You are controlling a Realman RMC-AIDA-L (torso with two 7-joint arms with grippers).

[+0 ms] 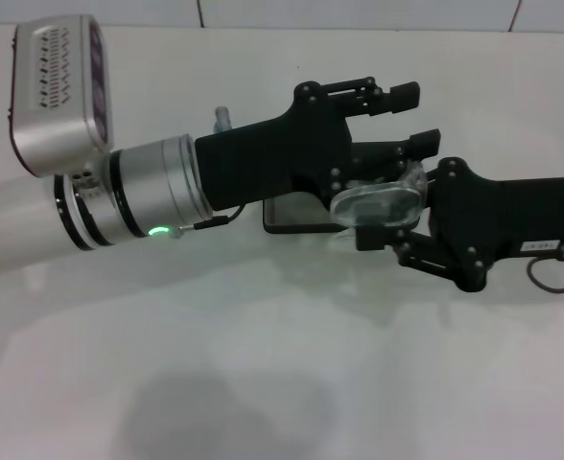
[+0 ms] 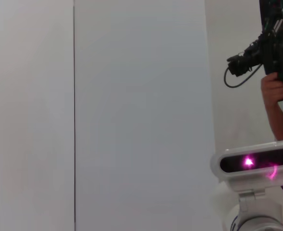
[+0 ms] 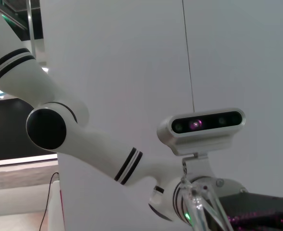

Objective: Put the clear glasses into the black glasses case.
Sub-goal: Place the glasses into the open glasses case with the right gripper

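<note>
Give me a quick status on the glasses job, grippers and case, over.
Left gripper open above the black glasses case. Right gripper shut on the clear glasses, held over the case. Case mostly hidden under both grippers; lid open.

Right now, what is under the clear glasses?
Under the clear glasses lies the black glasses case, only partly visible; the left gripper covers most of it. Its inside can be seen only in part.

Clear glasses (image 1: 380, 203) glossy transparent plastic; table (image 1: 263, 364) smooth white.
</note>
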